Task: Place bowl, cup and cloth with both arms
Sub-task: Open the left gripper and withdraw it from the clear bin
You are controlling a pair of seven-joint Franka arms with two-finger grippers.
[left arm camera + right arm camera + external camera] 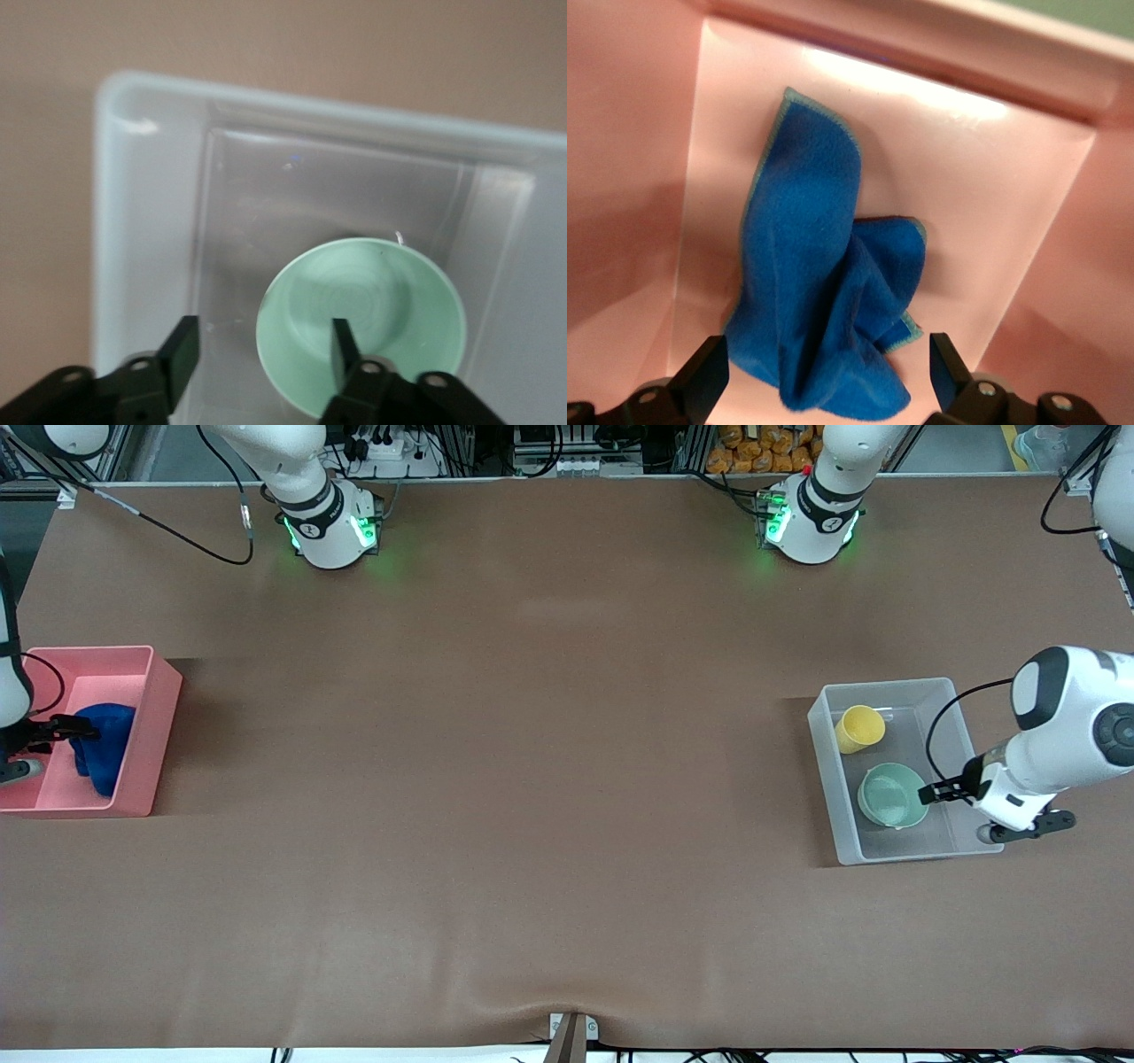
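Both claws stand wide and hold nothing — all three things lie in their bins.

At the left arm's end of the table you see the clear plastic bin with the mint-green bowl upright on its floor and the yellow cup standing upright just beside it, farther from the front camera. Your left claw hangs over the bowl's rim, one finger above the bowl, the other above the bare bin floor, neither gripping. At the right arm's end, the pink bin holds the crumpled royal-blue cloth — your right claw hovers over it, fingers spread to either side of it.
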